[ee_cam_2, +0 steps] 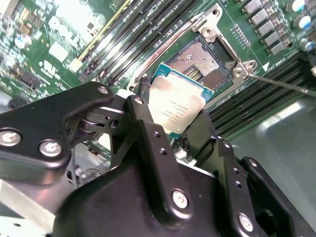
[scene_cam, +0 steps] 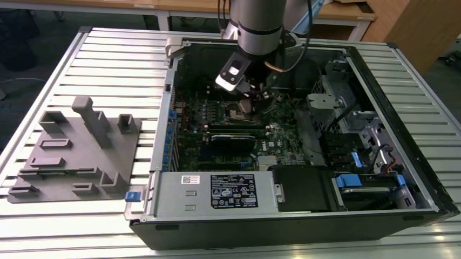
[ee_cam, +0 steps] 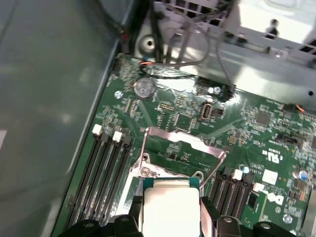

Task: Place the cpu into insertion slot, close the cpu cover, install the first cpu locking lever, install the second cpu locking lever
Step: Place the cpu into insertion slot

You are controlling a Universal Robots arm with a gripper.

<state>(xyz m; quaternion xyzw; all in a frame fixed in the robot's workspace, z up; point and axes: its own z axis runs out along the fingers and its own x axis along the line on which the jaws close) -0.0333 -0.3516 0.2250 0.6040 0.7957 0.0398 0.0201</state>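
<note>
From my remote seat I judged the socket (ee_cam_2: pixel 200 61), an open square bed of fine gold contacts on the green motherboard (ee_cam: pixel 276 163), to be the place where most could go wrong. The cpu (ee_cam_2: pixel 177 106), a small flat square chip with a dull silvery-grey metal top, hung tilted over the socket's near edge, not level with it. I could not tell whether its lower edge touched. If it came down canted or off-centre, a corner could dig into the contacts and bend them. A slip in the grip would have done the same damage.

The cpu cover (ee_cam: pixel 173 132), a thin square shiny metal frame with a large window, stood raised just beyond the chip in the first wrist view. A thin wire locking lever (ee_cam_2: pixel 281 85) jutted out beside the socket. Either could snag a finger.

The black two-fingered gripper (ee_cam_2: pixel 174 123) pinched the cpu by two opposite edges, its fingers (ee_cam_2: pixel 148 133) pressed against the chip. In the exterior view the silvery-grey tubular arm (scene_cam: pixel 256 21) reached steeply down into the open black computer case (scene_cam: pixel 288 234), its wrist bent toward the board and the gripper (scene_cam: pixel 249 90) low over the socket area.
</note>
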